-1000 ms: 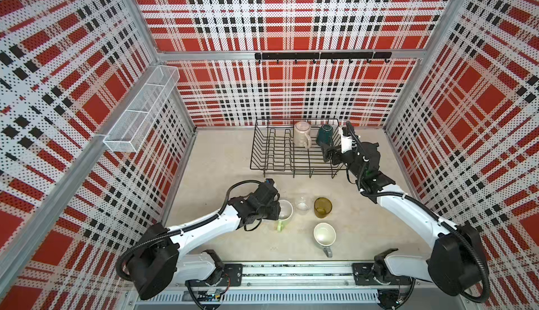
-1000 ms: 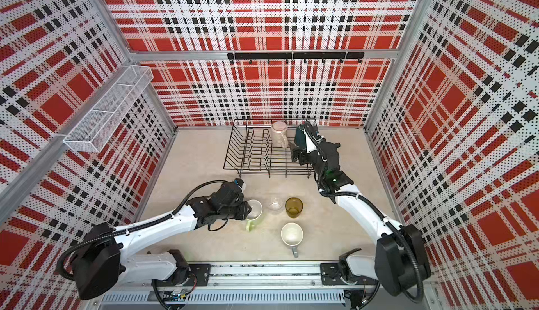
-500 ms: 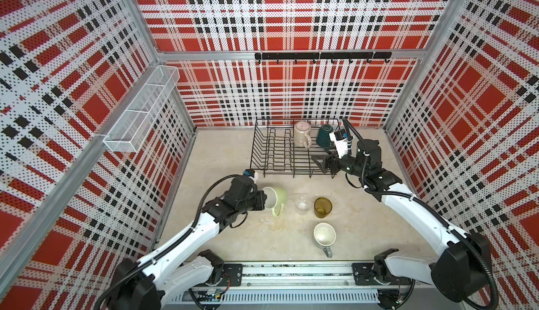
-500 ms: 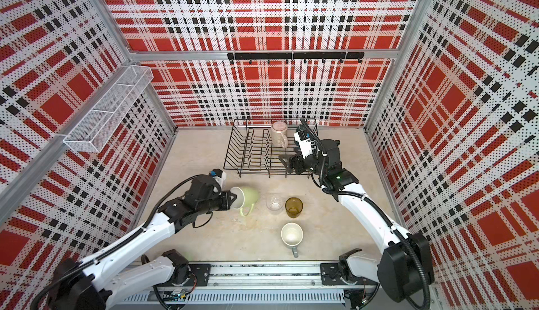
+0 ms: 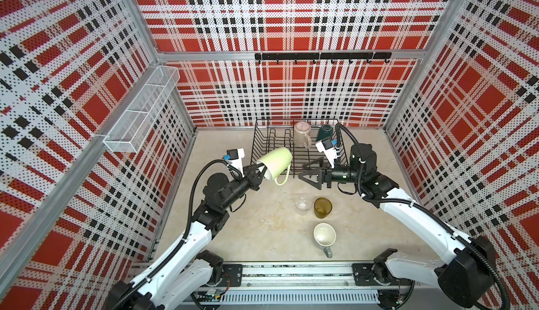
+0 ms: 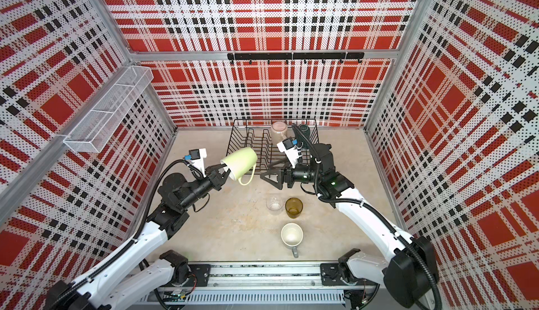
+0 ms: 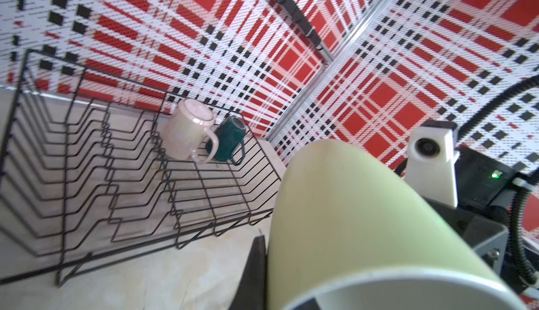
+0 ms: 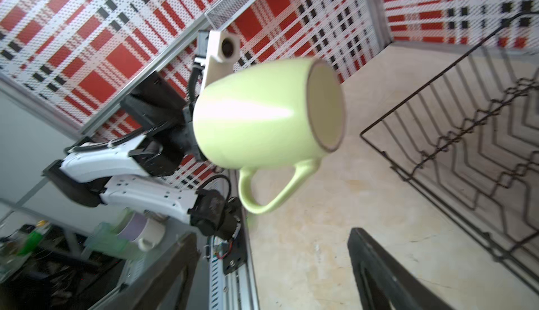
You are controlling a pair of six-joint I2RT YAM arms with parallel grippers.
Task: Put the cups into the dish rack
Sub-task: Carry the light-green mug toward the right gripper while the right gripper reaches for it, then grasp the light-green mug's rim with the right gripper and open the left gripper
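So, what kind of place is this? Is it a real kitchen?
Probably a robot test cell, not a real kitchen: perforated plaid walls in metal framing enclose a small table, two robot arms stand on a base rail, and a wire dish rack sits at the back.

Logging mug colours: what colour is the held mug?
Light green; the mug shows best in the right wrist view.
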